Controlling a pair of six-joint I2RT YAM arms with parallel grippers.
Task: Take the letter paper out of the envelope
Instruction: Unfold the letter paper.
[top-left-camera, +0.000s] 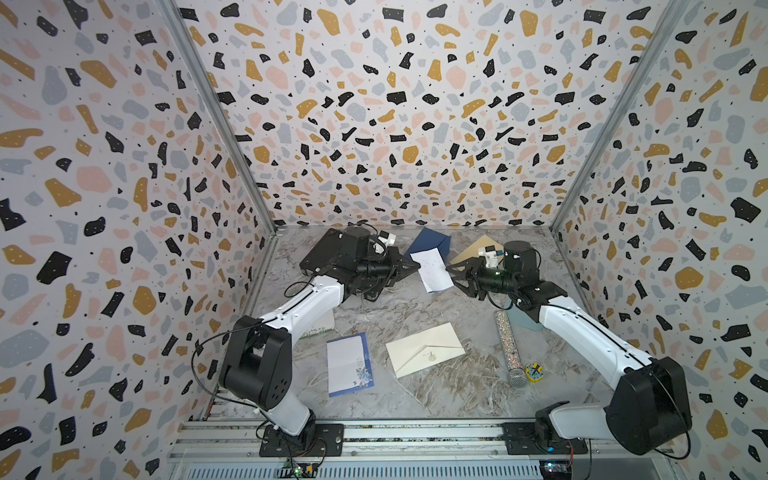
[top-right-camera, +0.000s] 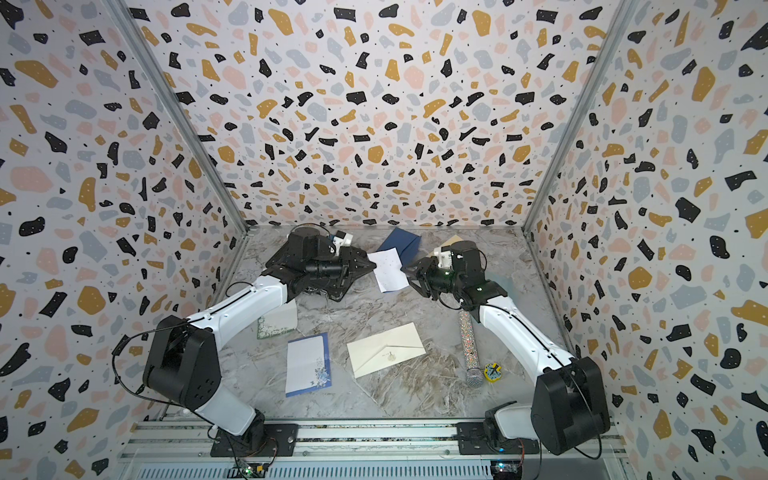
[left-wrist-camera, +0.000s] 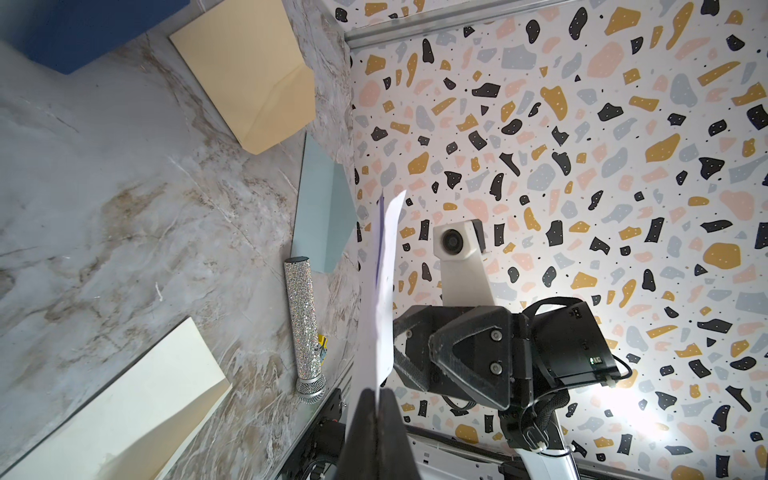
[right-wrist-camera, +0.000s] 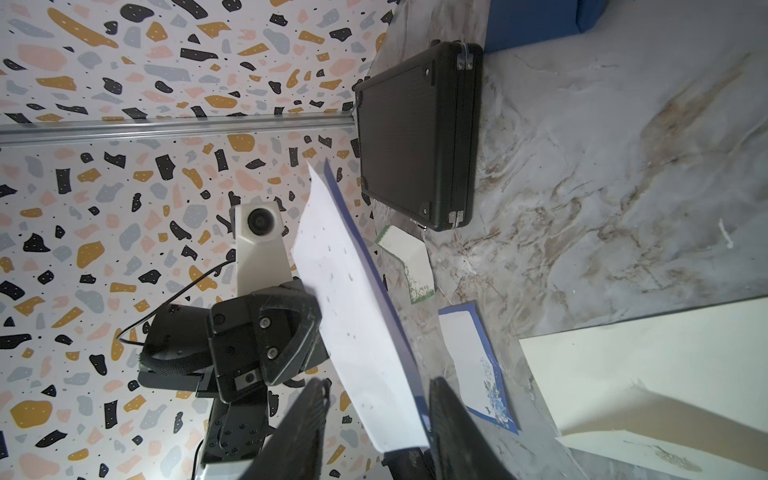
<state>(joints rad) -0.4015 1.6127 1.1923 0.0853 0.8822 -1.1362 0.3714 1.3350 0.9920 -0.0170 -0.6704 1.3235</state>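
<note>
Both sides: left hand (top-left-camera: 417, 264) pinches letter paper (top-left-camera: 434, 270), right hand (top-left-camera: 450, 269) straddles it.

Robot test cell, terrazzo-print walls (top-left-camera: 374, 104), aluminium rails (top-left-camera: 415, 434), marble-look tabletop (top-left-camera: 436, 399)

No word, number or brand can be read anywhere. The cream envelope (top-left-camera: 424, 349) near the front edge of the desk (top-left-camera: 419, 401) bears a small gold emblem (top-left-camera: 432, 356), too small to make out; the letter paper (top-left-camera: 432, 268) shows only scattered dark specks.
</note>
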